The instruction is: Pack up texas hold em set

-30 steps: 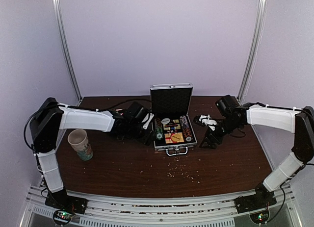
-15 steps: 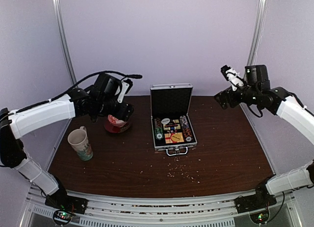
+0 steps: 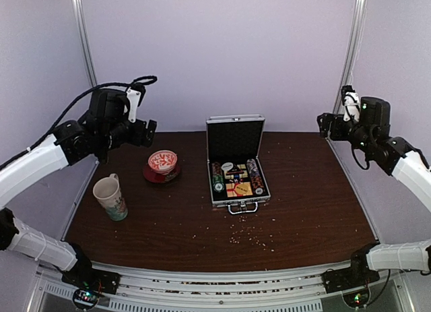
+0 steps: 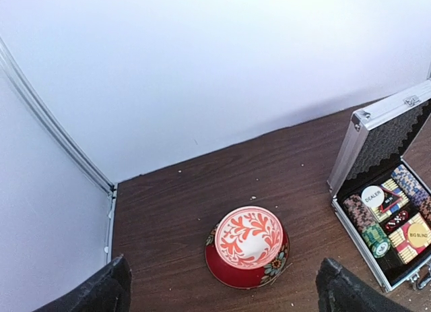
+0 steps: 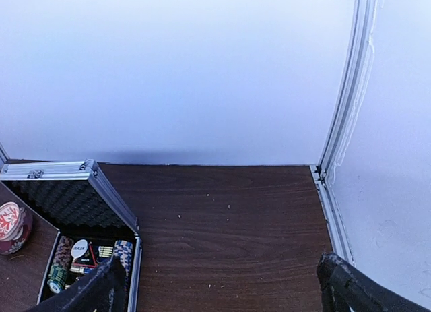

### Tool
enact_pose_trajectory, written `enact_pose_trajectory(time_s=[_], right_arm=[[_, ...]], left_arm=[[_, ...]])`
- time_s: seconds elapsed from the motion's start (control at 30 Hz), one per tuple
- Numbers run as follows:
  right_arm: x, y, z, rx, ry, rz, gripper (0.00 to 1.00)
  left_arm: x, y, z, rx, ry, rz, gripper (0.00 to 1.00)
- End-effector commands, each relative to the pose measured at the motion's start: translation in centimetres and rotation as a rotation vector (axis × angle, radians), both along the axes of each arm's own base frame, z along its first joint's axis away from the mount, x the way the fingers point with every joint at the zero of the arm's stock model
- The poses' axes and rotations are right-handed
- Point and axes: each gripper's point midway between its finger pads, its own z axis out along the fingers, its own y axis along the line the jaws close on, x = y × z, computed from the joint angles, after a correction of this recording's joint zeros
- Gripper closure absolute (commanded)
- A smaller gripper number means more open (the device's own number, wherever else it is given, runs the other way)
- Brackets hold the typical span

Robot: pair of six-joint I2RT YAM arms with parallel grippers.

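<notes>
Loose crumbs [image 3: 250, 239] are lying on the dark table [image 3: 316, 217] nearest the arm bases, and a patterned mug is standing to the left. Beyond them, the silver case [image 3: 240, 203] is sitting mid-table with its lid [image 3: 234, 138] standing upright. Chips [image 4: 360, 214], the card box [image 3: 238, 184] and the dealer disc [image 4: 372, 195] are lying inside. Left of the case, a red-and-white bowl [image 3: 162, 165] is resting on a red saucer. Farther back, the left gripper [image 4: 225, 292] and right gripper [image 5: 225, 292] are hovering high at either side, both with fingers spread wide and carrying nothing.

Closing and latching are probably all that is remaining. A push on the lid from 1 side is likely to slide the light case, and a descending left arm is risking a knock to the bowl.
</notes>
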Motion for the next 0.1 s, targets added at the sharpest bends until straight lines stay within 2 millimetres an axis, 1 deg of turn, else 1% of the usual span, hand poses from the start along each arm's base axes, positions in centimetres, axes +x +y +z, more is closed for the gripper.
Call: enact_pose_trajectory(time_s=[0.0, 0.07], right_arm=[[-0.39, 0.13, 1.52, 0.066, -0.060, 0.022, 0.00], [-0.45, 0.35, 1.41, 0.065, -0.061, 0.037, 0.00]], left_arm=[[0.17, 0.99, 0.78, -0.041, -0.055, 0.055, 0.02], [0.26, 0.98, 0.51, -0.033, -0.048, 0.058, 0.02]])
